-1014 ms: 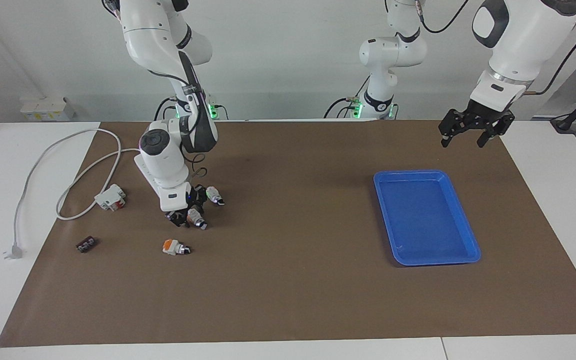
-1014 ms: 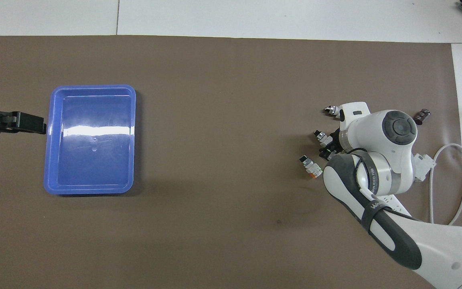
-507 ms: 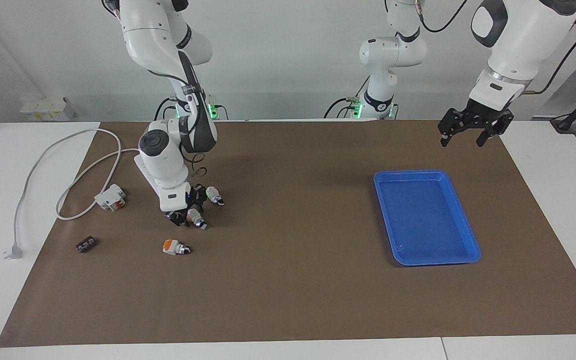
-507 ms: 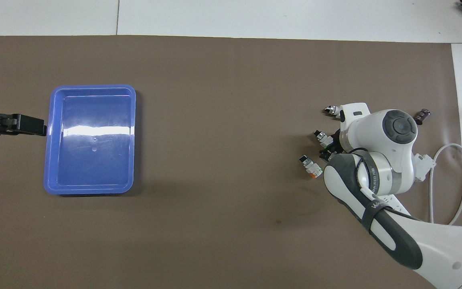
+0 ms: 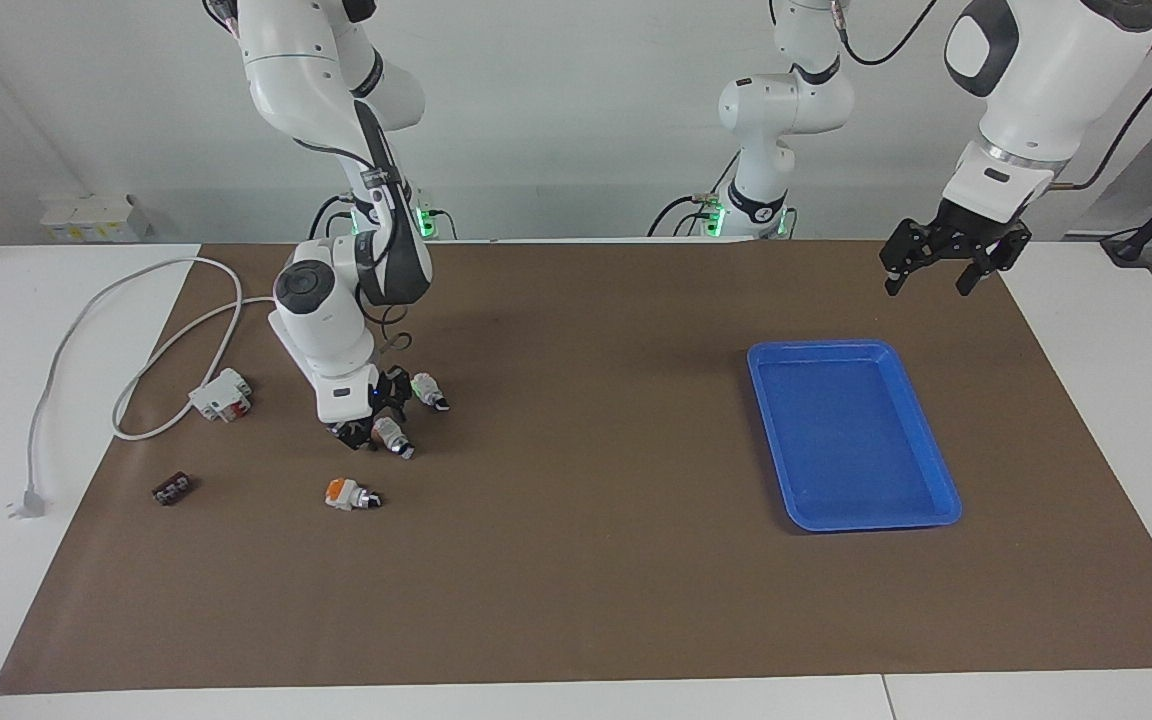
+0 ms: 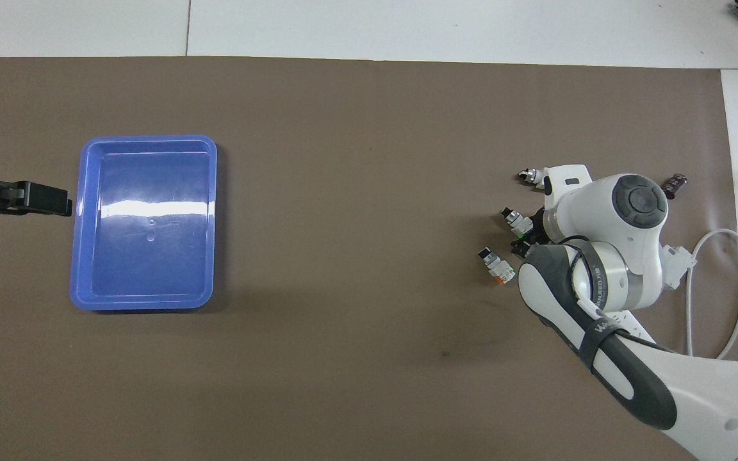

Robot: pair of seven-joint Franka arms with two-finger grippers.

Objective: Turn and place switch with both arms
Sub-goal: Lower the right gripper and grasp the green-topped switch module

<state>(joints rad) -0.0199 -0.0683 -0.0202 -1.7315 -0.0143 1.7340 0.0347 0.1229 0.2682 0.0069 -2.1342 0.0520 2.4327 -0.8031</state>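
The switch (image 5: 392, 436) lies on the brown mat, black knob pointing away from the robots, and it also shows in the overhead view (image 6: 515, 219). Its coloured end is hidden by my right gripper (image 5: 373, 412), which is down at the mat right beside it and mostly covered by its own wrist in the overhead view (image 6: 531, 234). My left gripper (image 5: 944, 276) is open and empty, up in the air over the mat's corner near the blue tray (image 5: 821, 346), beside the tray's edge in the overhead view (image 6: 61, 206).
A switch with a green end (image 5: 428, 390) lies nearer the robots, and one with a bright-orange end (image 5: 349, 495) lies farther out. A white-and-red block (image 5: 221, 395), a small dark part (image 5: 172, 490) and a white power cable (image 5: 136, 300) lie toward the right arm's end.
The right arm's wrist has shifted slightly toward its own end of the table. The left gripper has barely shifted. The switches lie where they were.
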